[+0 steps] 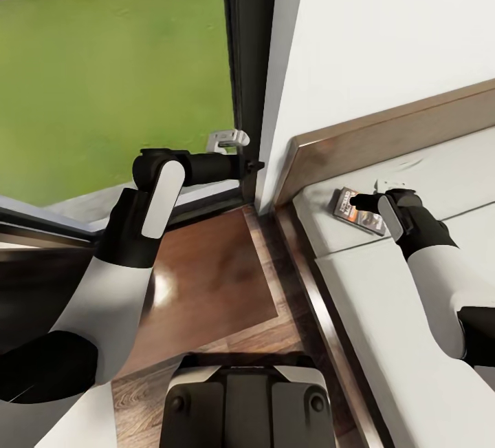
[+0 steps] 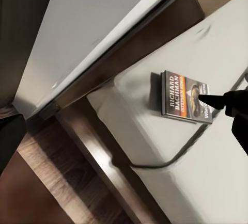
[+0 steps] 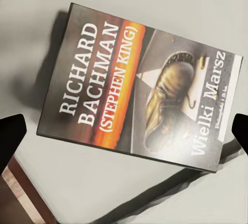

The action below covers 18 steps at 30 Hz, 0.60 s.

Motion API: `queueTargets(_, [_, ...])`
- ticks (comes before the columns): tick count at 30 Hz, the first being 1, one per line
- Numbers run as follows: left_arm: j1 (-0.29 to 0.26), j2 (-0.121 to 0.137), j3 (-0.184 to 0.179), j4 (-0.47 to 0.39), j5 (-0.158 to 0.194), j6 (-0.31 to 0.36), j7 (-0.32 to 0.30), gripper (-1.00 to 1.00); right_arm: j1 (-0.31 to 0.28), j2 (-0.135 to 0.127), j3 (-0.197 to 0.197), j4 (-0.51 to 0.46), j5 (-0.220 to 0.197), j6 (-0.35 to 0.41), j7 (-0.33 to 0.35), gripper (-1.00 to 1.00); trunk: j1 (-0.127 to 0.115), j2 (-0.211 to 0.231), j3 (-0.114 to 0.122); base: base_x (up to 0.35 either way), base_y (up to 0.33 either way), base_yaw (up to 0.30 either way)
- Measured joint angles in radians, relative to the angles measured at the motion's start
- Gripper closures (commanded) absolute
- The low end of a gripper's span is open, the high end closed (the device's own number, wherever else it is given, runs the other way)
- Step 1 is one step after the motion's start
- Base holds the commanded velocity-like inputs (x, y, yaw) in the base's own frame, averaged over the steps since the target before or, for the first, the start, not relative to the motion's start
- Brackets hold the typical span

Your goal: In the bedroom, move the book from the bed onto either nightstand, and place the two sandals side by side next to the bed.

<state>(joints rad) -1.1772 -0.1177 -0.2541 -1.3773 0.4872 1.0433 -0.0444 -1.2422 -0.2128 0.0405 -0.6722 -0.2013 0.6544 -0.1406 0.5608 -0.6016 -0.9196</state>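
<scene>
The book (image 1: 359,211) lies flat, cover up, on the bed (image 1: 385,310) at its far left corner near the headboard (image 1: 385,133), the right claw (image 1: 364,203) spread wide just above it, while the left claw (image 1: 229,140) hangs by the window (image 1: 110,76), its spread unclear.

Glossy dark wood nightstand (image 1: 206,276), matt off-white cloth mattress (image 1: 385,338), printed paper book (image 3: 137,87).

- We see our left arm (image 1: 155,204) with a black shoulder and elbow, white glossy shells and a pale grey bracket at its wrist.
- Our right arm (image 1: 440,276) is white with a black ribbed forearm.
- Our right claw (image 1: 364,201) has black fingers.
- Our base (image 1: 244,403) is dark with white-edged panels and two round screws.
</scene>
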Motion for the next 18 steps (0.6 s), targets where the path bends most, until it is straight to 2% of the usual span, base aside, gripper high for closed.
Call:
queueTargets(11, [0.000, 0.001, 0.000, 0.002, 0.001, 0.000, 0.000, -1.00, 0.000, -0.002, -0.004, 0.000, 0.000, -0.006, 0.000, -1.00, 0.042, -0.077, -0.035, 0.000, 0.000, 0.000])
queueTargets(18, [0.000, 0.000, 0.000, 0.003, 0.001, 0.000, 0.000, -1.00, 0.000, -0.009, -0.008, 0.000, 0.000, -0.068, 0.002, -1.00, 0.069, -0.126, -0.057, 0.000, 0.000, 0.000])
